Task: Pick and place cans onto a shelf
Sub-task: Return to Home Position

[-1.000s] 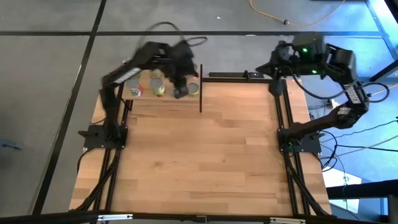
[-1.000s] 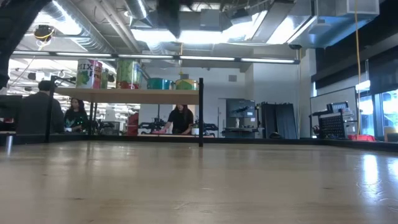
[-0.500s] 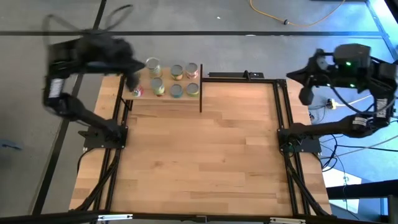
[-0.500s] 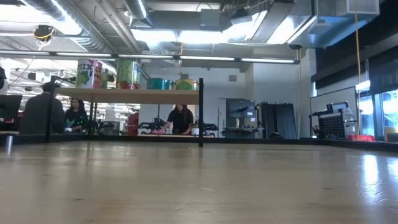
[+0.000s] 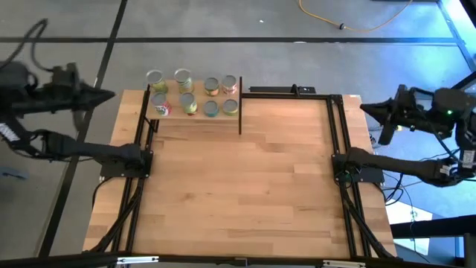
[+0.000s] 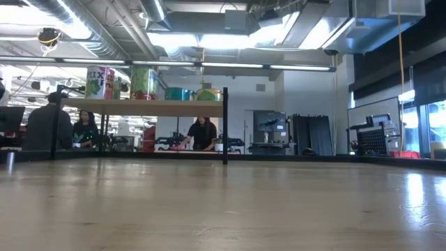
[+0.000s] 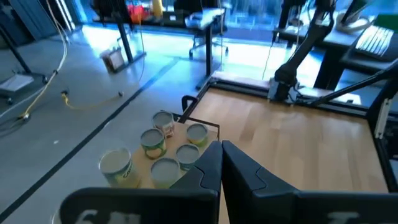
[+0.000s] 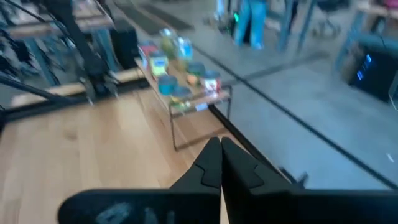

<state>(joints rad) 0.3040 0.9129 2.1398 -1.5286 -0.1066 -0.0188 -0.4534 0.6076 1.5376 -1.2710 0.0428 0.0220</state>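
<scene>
Cans [image 5: 189, 104] crowd the shelf [image 5: 171, 94]; left pincer [image 5: 111, 94] and right pincer [image 5: 364, 109] closed, flanking table [image 5: 245, 186].

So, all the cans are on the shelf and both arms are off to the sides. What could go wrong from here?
1. The cans stand crowded on the narrow shelf, several near its edge; a bump to the shelf could tip one off.
2. The left gripper, fingers shut, points toward the shelf's open end; an inward swing might hit the corner can.
The right gripper, also shut, waits off the opposite side and looks less risky.
</scene>
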